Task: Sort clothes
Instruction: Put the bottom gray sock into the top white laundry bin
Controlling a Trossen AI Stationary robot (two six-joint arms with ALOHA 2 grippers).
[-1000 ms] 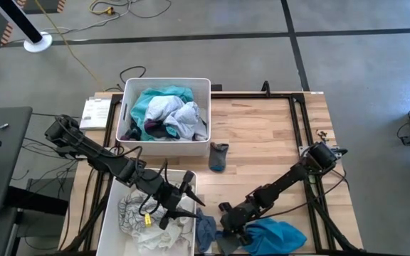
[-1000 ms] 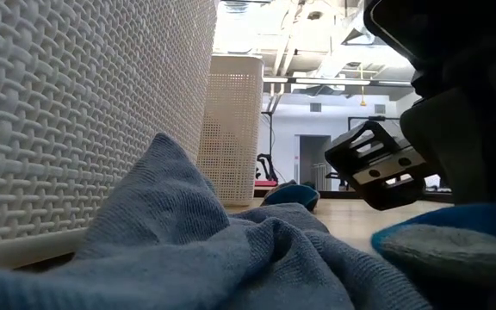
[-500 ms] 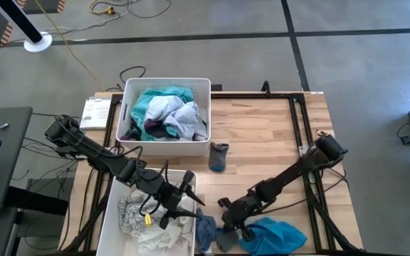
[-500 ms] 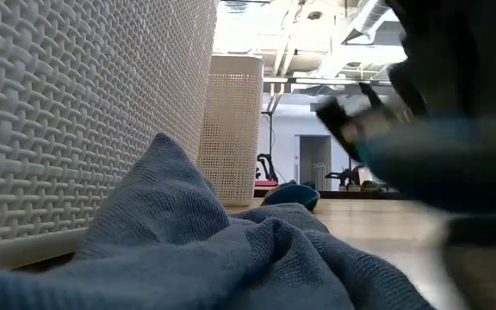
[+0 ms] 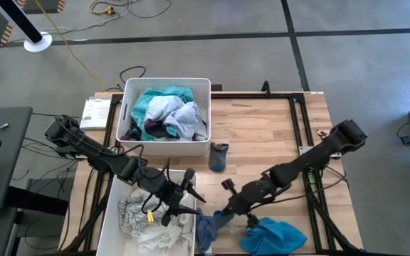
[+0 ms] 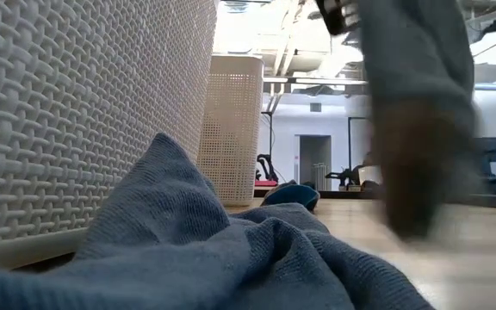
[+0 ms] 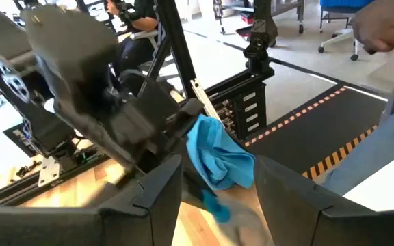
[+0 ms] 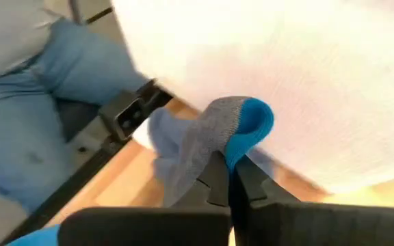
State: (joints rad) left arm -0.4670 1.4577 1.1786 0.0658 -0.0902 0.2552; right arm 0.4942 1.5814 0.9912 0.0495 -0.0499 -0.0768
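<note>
High view: The wooden table (image 5: 262, 135) carries two white rectangular plastic bins. The far bin (image 5: 202, 87) holds a heap of teal, white and dark garments (image 5: 165, 114). The near bin (image 5: 111, 203) holds pale grey and white clothes (image 5: 137, 217). The left gripper (image 5: 184, 200) hangs over the near bin's right side, fingers parted, nothing between them. The right gripper (image 5: 223, 213) sits just right of the near bin, above a blue-grey knitted garment (image 5: 203, 231) lying at the table's front edge. A bright blue cloth (image 5: 275, 235) lies to the right of that. A small grey and blue sock (image 5: 218, 156) rests alone near the far bin's front right corner.

Low view: The woven wall of the near bin fills the left. The blue-grey garment lies in folds against it. A grey sock with a dark toe (image 6: 416, 129) hangs blurred above the table, gripped from above.

Left wrist view: The left fingers (image 7: 152, 198) stand apart and empty. Beyond them is the right arm and the bright blue cloth.

Right wrist view: The right gripper is clamped on the cuff of the grey sock, which has a bright blue lining, beside the white bin wall.
</note>
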